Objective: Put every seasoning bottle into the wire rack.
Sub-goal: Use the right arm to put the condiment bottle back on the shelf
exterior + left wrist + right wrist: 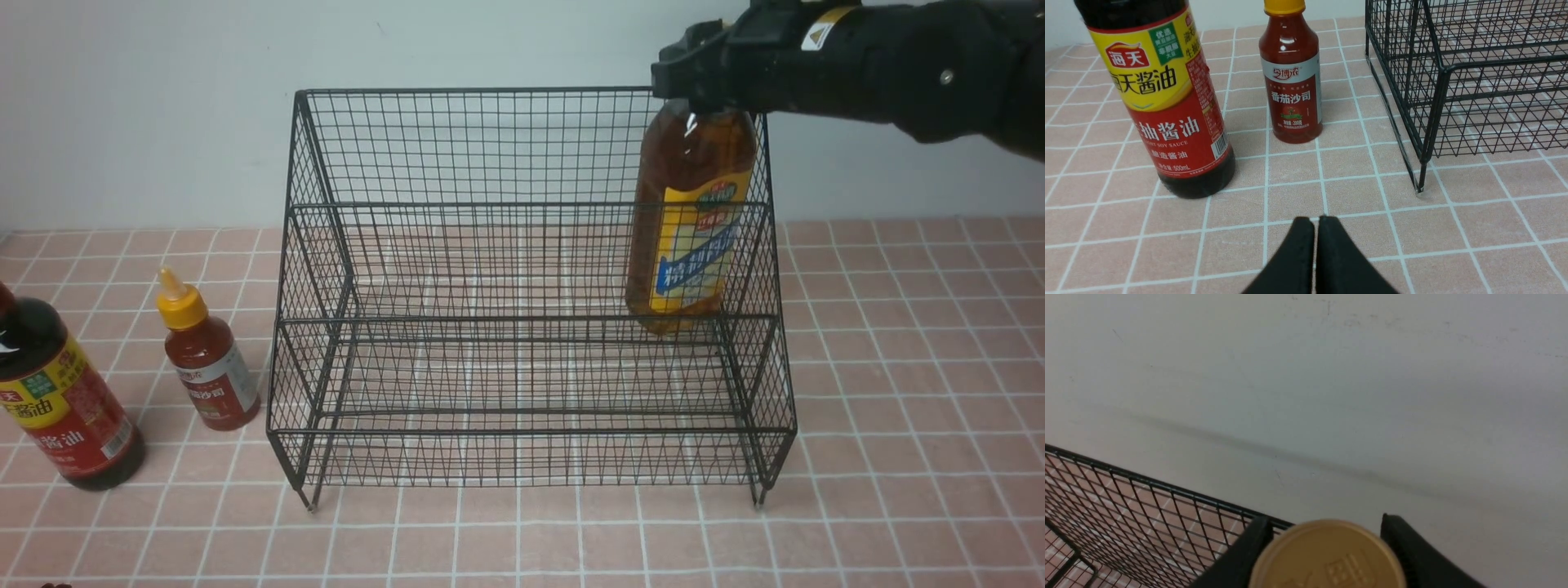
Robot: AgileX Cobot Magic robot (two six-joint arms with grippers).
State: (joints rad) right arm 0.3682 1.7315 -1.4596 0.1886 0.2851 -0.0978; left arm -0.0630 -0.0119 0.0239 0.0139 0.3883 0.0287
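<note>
The black wire rack stands mid-table. The tall amber bottle with the yellow-blue label is inside its upper tier at the right end, slightly tilted, its base at shelf level. My right gripper is shut on its top, with the fingers on either side of the tan cap. The dark soy-sauce bottle and the small red bottle with the yellow nozzle stand upright on the table left of the rack. My left gripper is shut and empty, low over the tiles in front of those two bottles.
The table is covered in pink tiles with white grout. A pale wall rises close behind the rack's back panel. The rack's near left leg stands to one side of my left gripper.
</note>
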